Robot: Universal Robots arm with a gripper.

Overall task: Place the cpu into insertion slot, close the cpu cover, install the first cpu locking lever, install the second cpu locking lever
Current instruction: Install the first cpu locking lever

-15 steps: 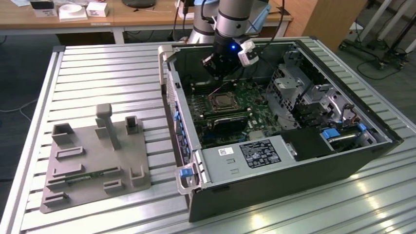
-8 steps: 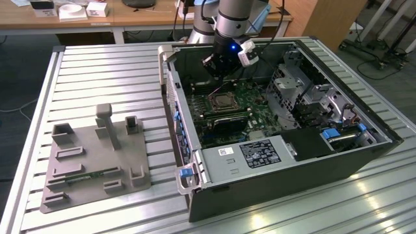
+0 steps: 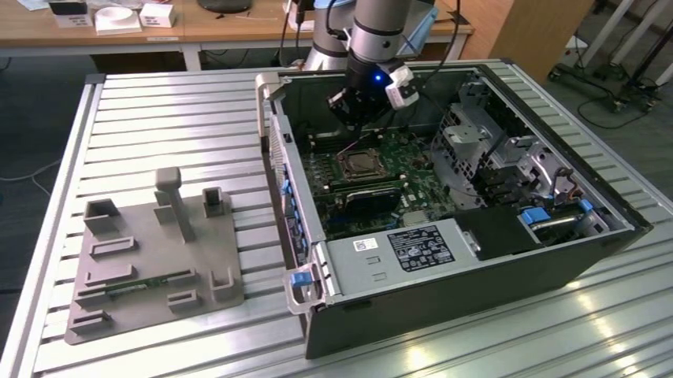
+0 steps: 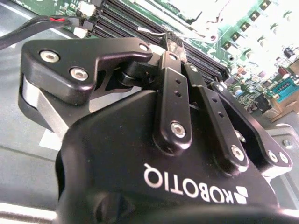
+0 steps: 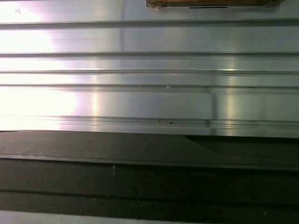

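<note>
- The tool [image 3: 355,122] is matt black with bolted link bars. It hangs inside the open computer case [image 3: 421,323], over the far part of the green circuit board [image 3: 415,157].
- The insertion slot [image 3: 363,164] is a square socket with a silvery metal rim and a darker middle. It lies flat on the board just near of the tool tip. Whether the cpu sits in it cannot be told.
- In the second wrist view the tool [image 4: 175,46] has its link bars converging and its fingers [image 4: 174,44] drawn together at a narrow tip. Whether anything is pinched there cannot be told.
- That view also brings up long black memory slots [image 4: 126,16], a red-and-black cable [image 4: 46,21] and a thin silvery wire rod [image 4: 152,31] just beside the tip.
- In the first wrist view the bench [image 5: 149,98] is ribbed, shiny aluminium. A matt black band [image 5: 149,177] lies in front of it and a strip of wood [image 5: 210,3] behind it.
- In the exterior view the slatted bench [image 3: 169,118] carries the black steel case. On the exterior view's left it also carries a grey moulded fixture plate [image 3: 153,268] with upright blocks.
- A wooden desk [image 3: 210,27] stands at the far side, above a dark floor [image 3: 31,118].
</note>
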